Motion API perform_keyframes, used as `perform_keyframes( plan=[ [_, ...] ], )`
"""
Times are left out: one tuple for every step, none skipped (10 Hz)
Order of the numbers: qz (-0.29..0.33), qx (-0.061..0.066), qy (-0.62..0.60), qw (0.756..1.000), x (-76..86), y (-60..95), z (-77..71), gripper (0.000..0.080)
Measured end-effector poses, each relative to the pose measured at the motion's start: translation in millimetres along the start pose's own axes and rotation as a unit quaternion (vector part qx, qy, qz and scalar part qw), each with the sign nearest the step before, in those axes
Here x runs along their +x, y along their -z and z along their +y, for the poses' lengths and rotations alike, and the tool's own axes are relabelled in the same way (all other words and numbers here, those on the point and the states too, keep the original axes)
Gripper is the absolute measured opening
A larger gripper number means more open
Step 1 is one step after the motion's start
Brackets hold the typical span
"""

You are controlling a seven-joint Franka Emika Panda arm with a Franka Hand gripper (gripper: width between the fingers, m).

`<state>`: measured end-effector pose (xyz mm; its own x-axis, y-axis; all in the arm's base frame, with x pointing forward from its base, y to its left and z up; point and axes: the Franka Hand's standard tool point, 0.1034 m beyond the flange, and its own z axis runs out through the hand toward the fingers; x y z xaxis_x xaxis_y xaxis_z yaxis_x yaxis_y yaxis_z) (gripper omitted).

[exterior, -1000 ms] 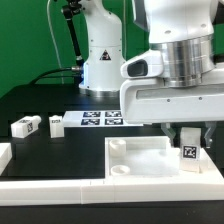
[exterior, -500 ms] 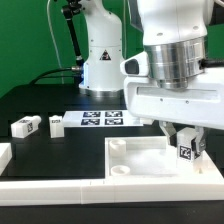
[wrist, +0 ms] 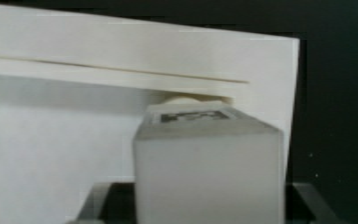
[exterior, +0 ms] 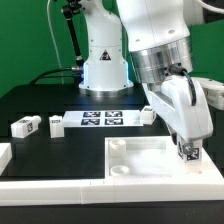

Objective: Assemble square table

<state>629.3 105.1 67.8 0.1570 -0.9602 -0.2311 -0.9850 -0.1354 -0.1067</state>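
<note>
Exterior view: the tilted gripper (exterior: 186, 146) clamps a tagged white leg (exterior: 189, 154) over the tabletop (exterior: 140, 160), at its corner on the exterior view's right. Two loose legs (exterior: 25, 126) lie left of the marker board (exterior: 100, 118).

Wrist view: the leg (wrist: 202, 165) points at a round corner socket (wrist: 194, 99) of the tabletop (wrist: 87, 50).

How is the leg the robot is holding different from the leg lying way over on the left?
The held leg is pinched between the fingers; the loose leg, farthest to the exterior view's left, is touched by nothing. The held leg stands nearly upright over a corner of the tabletop; the loose leg lies flat on the black table. Both are small white blocks with a black-and-white tag.
</note>
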Motion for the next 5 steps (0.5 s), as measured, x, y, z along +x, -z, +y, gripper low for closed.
perform_keyframes(
  plan=[
    [0.003, -0.003, 0.015, 1.0, -1.9, -0.7, 0.6, 0.0382],
    [0.014, -0.011, 0.067, 0.998, -9.7, -1.9, 1.4, 0.0523],
    [0.028, -0.023, 0.19, 0.981, -18.9, -4.3, 2.3, 0.0609],
    [0.031, -0.029, 0.262, 0.964, -24.4, -5.8, 3.0, 0.0609],
    [0.03, -0.03, 0.296, 0.954, -23.4, -6.1, 3.2, 0.0643]
  ],
)
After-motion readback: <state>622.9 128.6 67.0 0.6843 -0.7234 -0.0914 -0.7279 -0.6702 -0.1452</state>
